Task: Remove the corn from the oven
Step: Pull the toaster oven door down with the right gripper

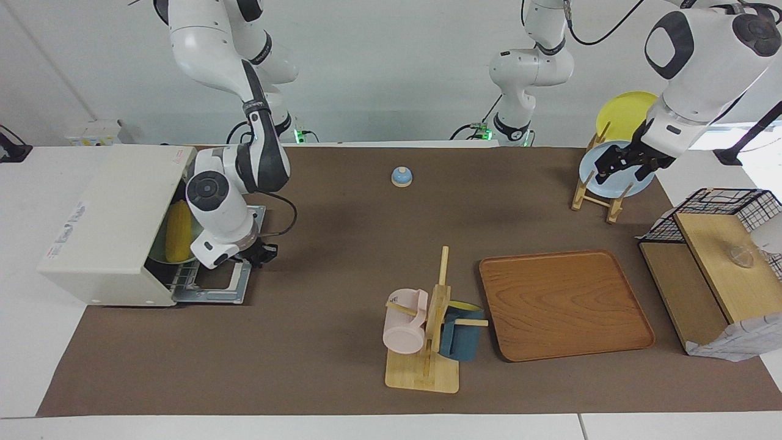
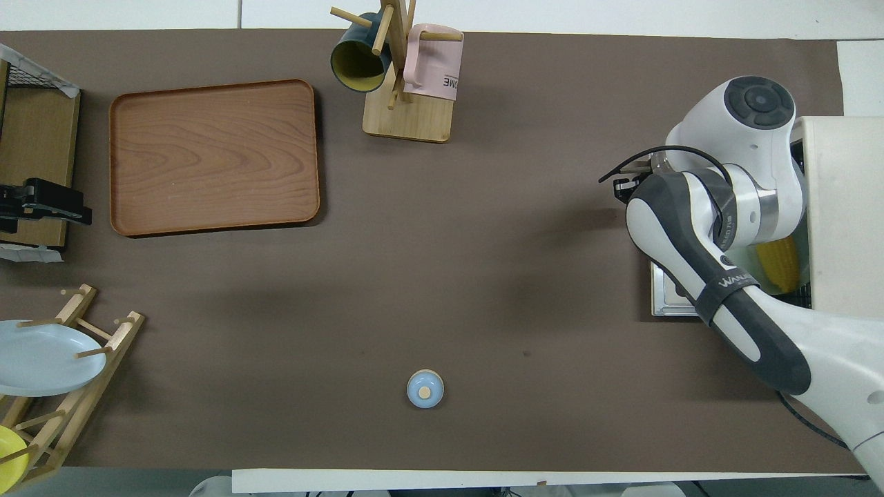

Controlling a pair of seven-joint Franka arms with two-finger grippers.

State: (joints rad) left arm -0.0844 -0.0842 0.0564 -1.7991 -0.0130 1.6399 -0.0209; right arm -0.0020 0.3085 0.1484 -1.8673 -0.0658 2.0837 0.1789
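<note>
The cream-white oven (image 1: 116, 220) stands at the right arm's end of the table, and its door (image 1: 214, 290) lies open and flat. The yellow corn (image 1: 179, 232) lies inside on a pale green plate (image 1: 159, 252). The corn also shows in the overhead view (image 2: 779, 264), in the oven's open front. My right gripper (image 1: 261, 253) is low at the door's outer edge, nearly shut. In the overhead view the right gripper (image 2: 625, 190) is mostly under the arm. My left gripper (image 1: 623, 165) waits in the air beside the plate rack.
A blue bell (image 1: 401, 176) sits mid-table near the robots. A mug tree (image 1: 427, 330) with a pink and a blue mug and a wooden tray (image 1: 565, 302) lie farther out. A plate rack (image 1: 595, 195) and a black wire basket (image 1: 733, 201) stand at the left arm's end.
</note>
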